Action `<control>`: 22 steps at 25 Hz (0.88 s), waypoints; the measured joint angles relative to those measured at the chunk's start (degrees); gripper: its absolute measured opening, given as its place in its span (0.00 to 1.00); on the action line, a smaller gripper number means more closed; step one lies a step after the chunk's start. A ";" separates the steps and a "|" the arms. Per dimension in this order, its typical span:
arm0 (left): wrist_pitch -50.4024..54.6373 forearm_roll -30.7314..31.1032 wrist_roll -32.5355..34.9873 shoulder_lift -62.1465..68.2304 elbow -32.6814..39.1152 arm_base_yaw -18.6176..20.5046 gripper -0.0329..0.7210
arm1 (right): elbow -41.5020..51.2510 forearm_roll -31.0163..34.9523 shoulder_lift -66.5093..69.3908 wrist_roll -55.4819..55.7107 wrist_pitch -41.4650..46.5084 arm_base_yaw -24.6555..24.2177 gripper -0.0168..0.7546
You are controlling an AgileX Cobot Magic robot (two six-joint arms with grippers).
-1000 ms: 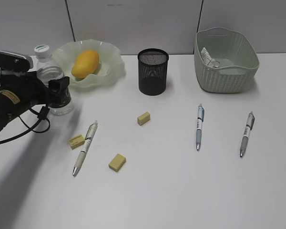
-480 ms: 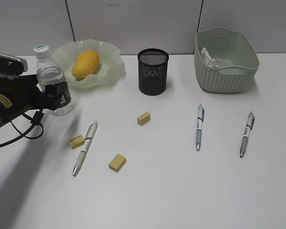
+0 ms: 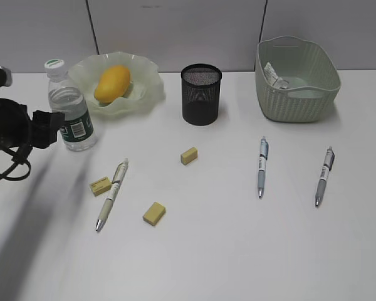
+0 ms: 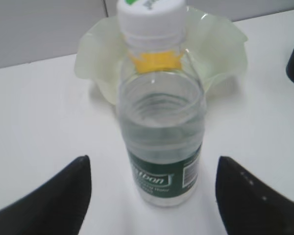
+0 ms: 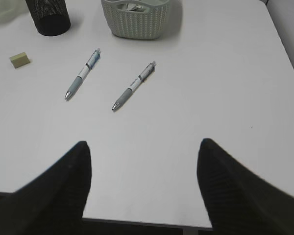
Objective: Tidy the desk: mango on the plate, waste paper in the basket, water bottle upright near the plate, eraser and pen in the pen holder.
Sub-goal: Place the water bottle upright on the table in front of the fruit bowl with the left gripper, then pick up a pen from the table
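Two grippers are in view, and both stand wide with nothing between the fingers. The left gripper (image 4: pixel 152 196) has moved back from the water bottle (image 3: pixel 69 108) toward the left edge of the desk (image 3: pixel 238 251); one second ago its fingers were around the bottle, now they are apart from it, and the bottle stands upright alone, just beside the plate (image 3: pixel 144 84). The right gripper (image 5: pixel 144 188) hangs over the bare near-right part of the desk, its fingers spread. The mango (image 3: pixel 112 83) lies on the plate. The waste paper (image 3: pixel 276 76) lies inside the basket (image 3: pixel 301 100) at the back right. The pen holder (image 3: pixel 201 94) stands in the middle at the back; I cannot tell if something is in it. Three pens (image 3: pixel 111 194) and three erasers (image 3: pixel 188 155) lie flat on the desk, apart from each other. The front part of the desk is open, with free room around the two pens on the right.
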 joint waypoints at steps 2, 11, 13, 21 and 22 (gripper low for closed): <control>5.51 -1.88 0.00 -2.93 0.01 0.00 0.82 | 0.00 0.00 0.00 0.00 0.00 0.00 0.71; 37.08 -5.65 0.00 -13.13 -4.53 0.06 0.77 | 0.00 0.04 0.00 0.00 0.00 0.00 0.71; 45.50 -5.80 0.00 -13.63 -7.89 0.36 0.77 | 0.00 0.04 0.00 0.00 0.00 0.00 0.71; 71.39 -7.33 0.25 -13.63 -18.44 4.42 0.76 | 0.00 0.04 0.00 0.00 0.00 0.00 0.71; 73.00 -7.33 1.19 -13.63 -19.38 5.62 0.76 | 0.00 0.04 0.00 0.00 0.00 0.00 0.71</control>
